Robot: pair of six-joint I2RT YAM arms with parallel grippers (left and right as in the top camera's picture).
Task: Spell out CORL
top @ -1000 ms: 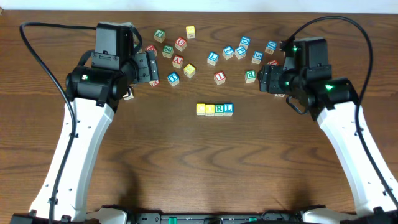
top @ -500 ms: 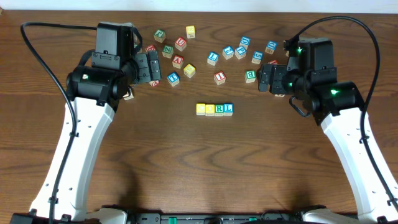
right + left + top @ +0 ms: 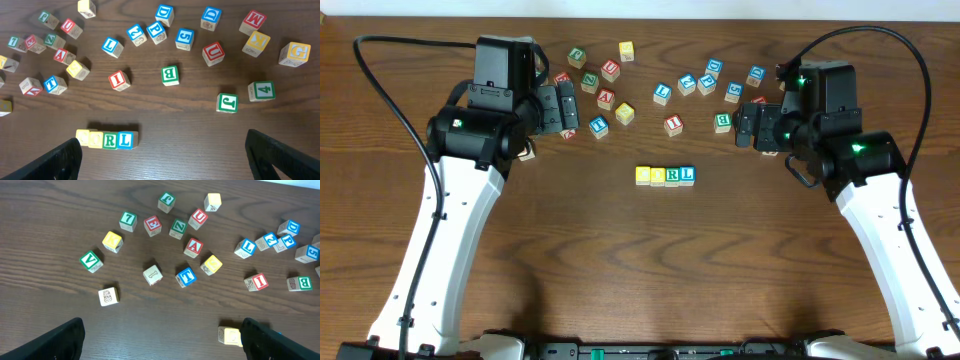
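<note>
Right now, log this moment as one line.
CORL row: four cubes side by side | left gripper: open, empty | right gripper: open, empty

— What can't you read from overhead?
— The letters on the row's two yellow cubes (image 3: 643, 176): too small. My left arm (image 3: 470, 130) covers most of a pale cube (image 3: 527, 153).
— And at the wrists?
— Left wrist: my finger (image 3: 280, 342) hides the row beyond its end cube (image 3: 230, 336). Right wrist: the left edge cuts a yellowish cube (image 3: 4, 106).

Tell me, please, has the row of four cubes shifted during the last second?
No. The row of four cubes sits just below the red I cube, exactly as before.
</note>
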